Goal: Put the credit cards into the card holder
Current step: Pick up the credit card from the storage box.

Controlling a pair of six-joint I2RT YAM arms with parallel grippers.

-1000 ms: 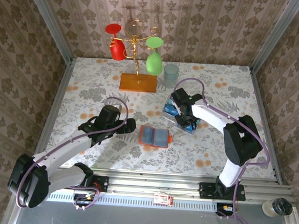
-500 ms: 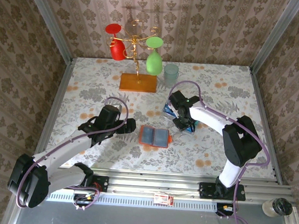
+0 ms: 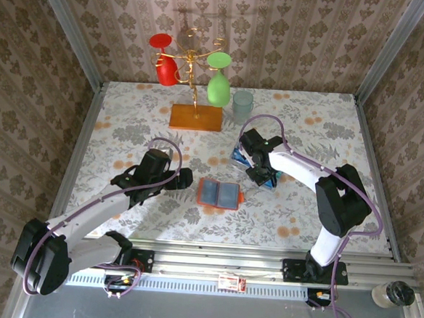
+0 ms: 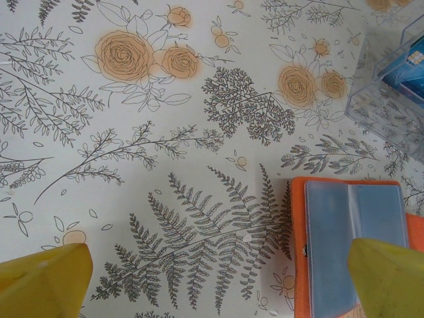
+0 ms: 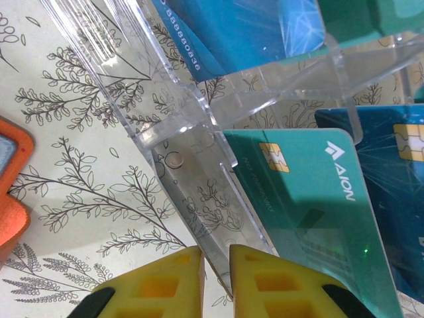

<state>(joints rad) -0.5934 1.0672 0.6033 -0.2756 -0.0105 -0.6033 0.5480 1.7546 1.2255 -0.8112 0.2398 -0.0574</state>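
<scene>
The credit cards sit in a clear tray right of the desk's middle, about halfway between its front and back edges. In the right wrist view a teal card marked AION lies flat in one compartment, its chip toward the partition. A blue card lies in the compartment beyond, and another blue one at the right edge of that view. The card holder lies open and flat just left of the tray and nearer the front edge, an orange rim around two greyish-blue pockets. It is apart from the tray.

The right gripper is down over the tray. Its yellow pads stand almost together, and the tray's clear outer side wall runs into the thin gap between them, right beside the teal card's long edge. Whether they pinch anything cannot be told. The left gripper hovers left of the card holder with its claw spread wide, holding nothing.

Toward the back edge is a wire stand on an orange-brown base, bearing a red glass and a green glass, with a pale tumbler just beside it
</scene>
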